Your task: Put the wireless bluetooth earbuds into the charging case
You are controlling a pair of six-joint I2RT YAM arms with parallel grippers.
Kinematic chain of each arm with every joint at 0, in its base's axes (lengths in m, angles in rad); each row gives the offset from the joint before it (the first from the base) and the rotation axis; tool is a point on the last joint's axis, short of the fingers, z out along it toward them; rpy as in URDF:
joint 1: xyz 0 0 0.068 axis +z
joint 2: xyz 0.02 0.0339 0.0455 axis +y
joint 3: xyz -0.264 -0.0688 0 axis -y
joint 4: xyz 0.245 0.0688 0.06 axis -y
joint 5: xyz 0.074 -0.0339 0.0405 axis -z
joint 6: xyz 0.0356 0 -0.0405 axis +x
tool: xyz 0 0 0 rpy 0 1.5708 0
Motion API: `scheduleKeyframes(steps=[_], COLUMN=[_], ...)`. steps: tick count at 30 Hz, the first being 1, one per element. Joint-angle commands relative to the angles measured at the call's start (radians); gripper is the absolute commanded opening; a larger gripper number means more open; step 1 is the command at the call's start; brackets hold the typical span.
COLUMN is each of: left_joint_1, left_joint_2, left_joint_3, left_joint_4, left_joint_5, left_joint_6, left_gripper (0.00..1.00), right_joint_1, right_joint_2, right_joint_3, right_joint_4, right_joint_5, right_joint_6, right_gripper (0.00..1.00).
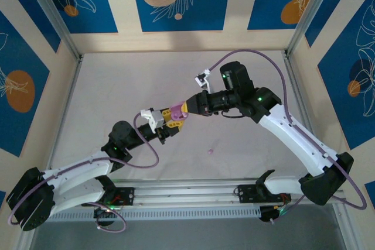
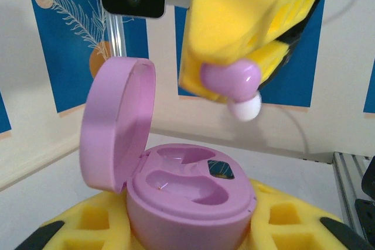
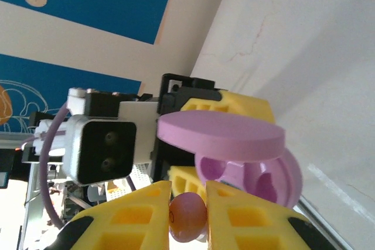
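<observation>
The charging case is a round purple pebble, its lid hinged open and upright, with both moulded wells bare. My left gripper is shut on its base between yellow pads. Just above the case, my right gripper is shut on one purple earbud, whose white tip points down at the wells. In the top view both grippers meet mid-table, the left gripper below the right gripper. From the right wrist the open case lies right behind the earbud.
A tiny purple bud lies on the white table in front of the grippers. Metal frame rails and blue-patterned walls close in the table. The arms' base rail runs along the near edge.
</observation>
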Motion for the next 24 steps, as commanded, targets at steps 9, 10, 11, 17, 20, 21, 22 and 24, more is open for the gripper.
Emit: scheduleKeyframes(steps=[9, 10, 11, 17, 20, 21, 22, 24], left_joint_1=[-0.010, -0.010, -0.010, -0.011, -0.011, -0.010, -0.011, -0.010], left_joint_2=[-0.036, -0.037, -0.039, -0.032, -0.029, -0.028, -0.029, -0.032], left_joint_3=[0.008, 0.008, 0.008, 0.006, 0.008, 0.008, 0.008, 0.006], left_joint_4=[0.013, 0.013, 0.013, 0.017, 0.019, 0.020, 0.020, 0.018], left_joint_5=[0.034, 0.033, 0.032, 0.034, 0.035, 0.036, 0.039, 0.038], left_joint_6=[-0.017, -0.016, -0.016, -0.015, -0.014, -0.014, -0.014, -0.016], left_gripper=[0.26, 0.26, 0.26, 0.26, 0.26, 0.26, 0.26, 0.26], right_joint_1=[0.006, 0.006, 0.006, 0.005, 0.006, 0.006, 0.006, 0.006], right_joint_2=[0.015, 0.016, 0.016, 0.011, 0.013, 0.015, 0.016, 0.019], right_joint_3=[0.019, 0.021, 0.022, 0.025, 0.025, 0.025, 0.025, 0.025], right_joint_4=[-0.046, -0.047, -0.049, -0.056, -0.052, -0.052, -0.052, -0.057], right_joint_5=[0.017, 0.017, 0.018, 0.027, 0.027, 0.026, 0.024, 0.023], right_joint_6=[-0.054, -0.054, -0.054, -0.055, -0.054, -0.055, -0.056, -0.059], right_gripper=[0.20, 0.20, 0.20, 0.20, 0.20, 0.20, 0.20, 0.20])
